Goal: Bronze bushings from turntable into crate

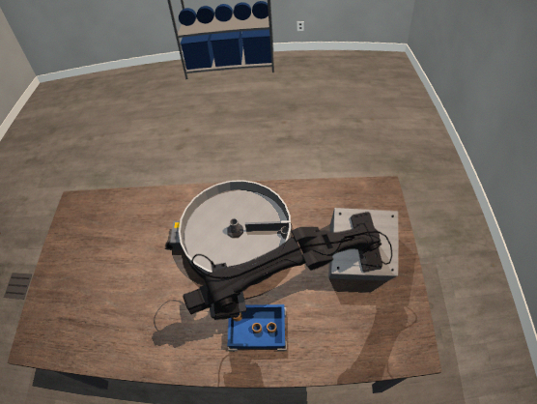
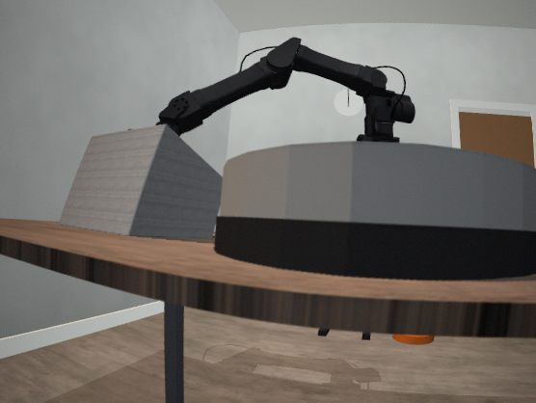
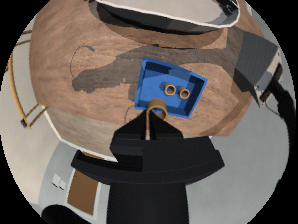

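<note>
The blue crate (image 1: pixel 257 327) sits on the table in front of the round grey turntable (image 1: pixel 235 227). Two bronze bushings (image 1: pixel 256 328) (image 1: pixel 271 327) lie inside it. My gripper (image 1: pixel 237 315) hangs over the crate's back left corner, shut on a third bronze bushing (image 3: pixel 157 106), which shows between the fingertips in the wrist view. The crate also shows in the wrist view (image 3: pixel 168 90), just beyond the fingertips. A small steel bushing (image 1: pixel 281 231) rests at the turntable's right rim, by the end of a dark bar. In the exterior view the turntable's wall (image 2: pixel 381 202) hides the gripper's fingertips.
A dark post (image 1: pixel 235 228) stands at the turntable's centre. The arm reaches over the turntable's front right rim from its grey base block (image 1: pixel 364 244) on the right. A shelf with blue bins (image 1: pixel 226 36) stands by the far wall.
</note>
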Controlling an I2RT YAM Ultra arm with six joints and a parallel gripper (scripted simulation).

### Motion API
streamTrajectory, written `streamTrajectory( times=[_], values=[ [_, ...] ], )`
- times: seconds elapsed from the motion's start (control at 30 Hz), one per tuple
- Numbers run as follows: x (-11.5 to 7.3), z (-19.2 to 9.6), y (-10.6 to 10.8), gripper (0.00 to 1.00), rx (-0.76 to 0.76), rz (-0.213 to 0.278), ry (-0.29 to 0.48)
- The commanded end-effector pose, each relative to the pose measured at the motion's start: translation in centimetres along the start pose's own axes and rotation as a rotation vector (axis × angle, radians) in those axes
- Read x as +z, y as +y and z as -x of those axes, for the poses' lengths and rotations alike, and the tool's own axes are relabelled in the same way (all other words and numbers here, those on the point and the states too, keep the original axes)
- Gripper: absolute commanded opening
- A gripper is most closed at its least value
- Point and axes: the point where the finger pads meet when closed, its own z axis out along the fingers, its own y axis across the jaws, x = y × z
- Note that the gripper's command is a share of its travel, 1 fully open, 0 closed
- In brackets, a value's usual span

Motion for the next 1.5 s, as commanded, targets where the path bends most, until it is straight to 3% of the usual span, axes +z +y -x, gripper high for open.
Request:
streamTrajectory(
  times=[0.0,0.53,0.6,0.87,1.47],
  values=[
    [-0.2,0.3,0.2,0.00,0.013,-0.001,-0.013],
    [-0.2,0.3,0.2,0.00,0.013,-0.001,-0.013],
    [0.4,0.5,-0.9,0.00,0.020,-0.032,-0.019],
    [-1.2,-0.2,-0.2,0.00,0.005,0.012,-0.010],
    [-1.2,-0.2,-0.2,0.00,0.004,0.012,-0.010]
  ],
)
